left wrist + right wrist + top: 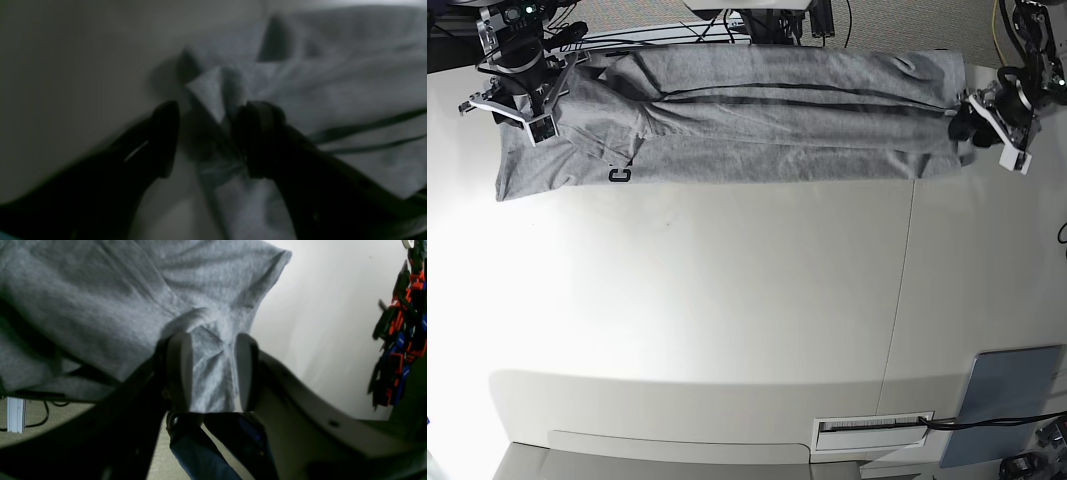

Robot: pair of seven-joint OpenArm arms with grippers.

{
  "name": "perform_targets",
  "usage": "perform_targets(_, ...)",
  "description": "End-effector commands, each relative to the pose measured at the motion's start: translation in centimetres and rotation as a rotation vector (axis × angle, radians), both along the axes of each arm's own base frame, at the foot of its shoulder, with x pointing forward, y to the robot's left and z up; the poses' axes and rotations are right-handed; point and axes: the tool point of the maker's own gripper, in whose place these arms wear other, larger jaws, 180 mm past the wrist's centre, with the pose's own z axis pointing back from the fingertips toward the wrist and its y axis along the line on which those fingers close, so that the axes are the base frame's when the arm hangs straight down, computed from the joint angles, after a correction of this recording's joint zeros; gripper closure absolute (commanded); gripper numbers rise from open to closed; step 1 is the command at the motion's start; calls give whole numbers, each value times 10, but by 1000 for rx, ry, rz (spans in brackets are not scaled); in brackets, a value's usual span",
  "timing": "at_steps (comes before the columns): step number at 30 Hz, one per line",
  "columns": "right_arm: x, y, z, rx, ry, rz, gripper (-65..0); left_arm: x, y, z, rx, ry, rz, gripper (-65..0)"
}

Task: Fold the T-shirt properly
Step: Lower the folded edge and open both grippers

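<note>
A: Shirt lies in a long band along the table's 12 o'clock edge. Left gripper spread, cloth corner between the jaws, apparently about to grip it.
B: Right gripper?
A: Half spread around a fold; can't tell if it pinches. Next probably a crosswise fold. Left wrist view dark, blurred.

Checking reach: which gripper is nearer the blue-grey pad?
Left. The left gripper is on the same side of the table as the blue-grey pad; the right gripper sits across the table.
</note>
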Motion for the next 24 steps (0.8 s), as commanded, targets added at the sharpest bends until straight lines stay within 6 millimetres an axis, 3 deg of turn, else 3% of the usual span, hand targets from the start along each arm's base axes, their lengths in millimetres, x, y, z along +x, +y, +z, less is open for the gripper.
perform_targets(1, 5, -2, 9, -16, -35, 11, -221, 3, 10, 5, 17, -13, 8, -324)
perform_targets(3, 5, -2, 9, -16, -35, 11, -221, -2, 10, 0, 3, 8, 18, -324)
perform_targets(13, 7, -1, 9, -14, -42, 16, -221, -15, -25, 3, -254, 47, -22, -307)
perform_targets(15, 7, -1, 9, -14, -43, 16, -221, -13, -26, 5, -268, 36, -18, -232)
perform_targets(18, 7, -1, 10, -13, -44, 18, -221, -9, -22, 6, -262, 23, 1, -12)
perform_targets(24, 14, 1, 13, -8, -73, 28, -221, 1, -2, 3, -163, 7, 63, 0)
